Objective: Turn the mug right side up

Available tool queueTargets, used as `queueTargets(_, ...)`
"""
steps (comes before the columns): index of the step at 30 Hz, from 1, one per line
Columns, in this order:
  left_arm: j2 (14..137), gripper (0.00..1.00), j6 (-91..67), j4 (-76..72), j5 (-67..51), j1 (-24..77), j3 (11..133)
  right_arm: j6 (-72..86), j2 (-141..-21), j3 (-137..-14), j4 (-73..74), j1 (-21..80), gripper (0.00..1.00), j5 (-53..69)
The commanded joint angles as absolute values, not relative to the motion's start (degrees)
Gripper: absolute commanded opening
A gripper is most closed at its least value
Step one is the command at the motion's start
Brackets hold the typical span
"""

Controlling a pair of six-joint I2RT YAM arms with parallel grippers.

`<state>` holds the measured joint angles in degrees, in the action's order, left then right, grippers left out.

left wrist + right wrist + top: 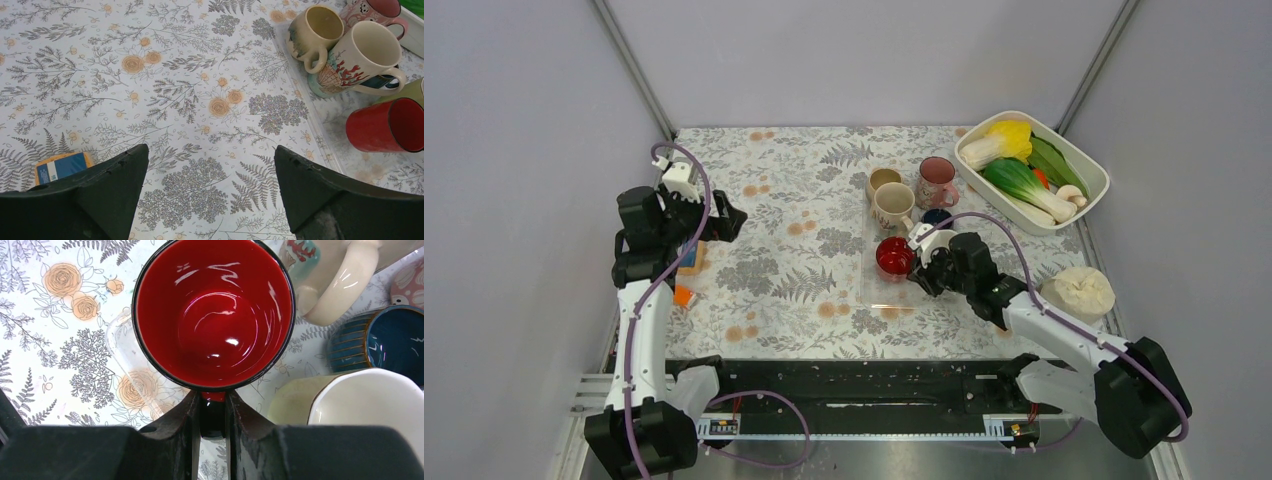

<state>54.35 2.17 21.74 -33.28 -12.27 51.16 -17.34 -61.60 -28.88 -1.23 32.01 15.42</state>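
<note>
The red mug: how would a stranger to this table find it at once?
On the floral table, find the clear tray of mugs right of centre. The red mug is at its near left corner, its handle in the right pincer; it alone is glossy red inside and out.

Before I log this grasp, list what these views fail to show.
Red mug handle: right wrist view, mostly buried between the right end effector fingers.
Blue mug: left wrist view, mostly behind the cream mug.
Pink mug: left wrist view, cut off by the top edge.
Orange box: left wrist view, partly covered by the left end effector.
</note>
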Motion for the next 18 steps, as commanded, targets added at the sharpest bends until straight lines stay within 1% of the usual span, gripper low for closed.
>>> queueTargets(1, 53.6, 0.99, 3.3, 19.0, -34.6, -12.5, 51.2, -17.4, -62.2, -31.2, -7.9, 33.5, 0.0, 13.3)
queueTargets(11, 53.1, 0.99, 3.5, 19.2, -35.4, -12.5, 51.3, -18.0, -66.3, -35.7, -2.1, 34.6, 0.02, 13.0)
queueTargets(13, 53.0, 0.99, 3.5, 19.2, -35.6, -12.5, 51.3, -18.1, -66.8, -36.2, -1.2, 34.7, 0.04, 12.7)
queueTargets(15, 53.0, 0.99, 3.5, 19.3, -35.7, -12.5, 51.4, -18.3, -67.2, -36.7, -0.4, 34.7, 0.1, 12.6)
queueTargets(18, 52.8, 0.99, 3.5, 19.4, -35.6, -12.5, 51.5, -18.5, -67.1, -36.6, -0.3, 34.7, 0.25, 12.7)
